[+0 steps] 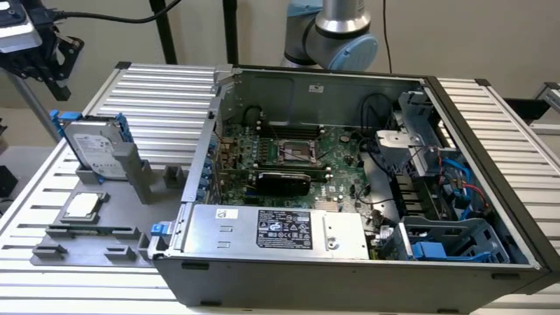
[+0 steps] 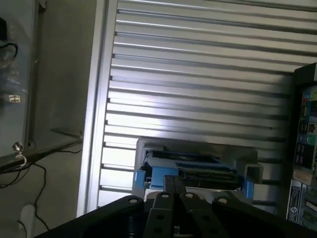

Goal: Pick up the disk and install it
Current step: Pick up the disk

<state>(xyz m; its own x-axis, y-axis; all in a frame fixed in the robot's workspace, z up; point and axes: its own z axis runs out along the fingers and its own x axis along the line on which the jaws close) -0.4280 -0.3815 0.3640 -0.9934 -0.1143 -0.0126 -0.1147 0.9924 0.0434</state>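
Note:
The disk (image 1: 94, 149), silver-grey with a white label and bright blue rails, stands upright on its edge in a grey holder (image 1: 131, 172) on the slatted table, at the exterior view's left. My gripper (image 1: 54, 75) hangs in the air above it and a little to the exterior view's left, not touching it. In the wrist view the black fingers (image 2: 171, 191) lie pressed together, shut on nothing, and the disk (image 2: 195, 168) shows edge-on just beyond them, blue rails at both ends.
An open computer case (image 1: 368, 177) with motherboard, power supply (image 1: 275, 230) and a blue plastic cage (image 1: 450, 239) takes up the middle and right. A small square processor chip (image 1: 81, 206) lies on the grey fixture plate (image 1: 88, 243) in front of the disk.

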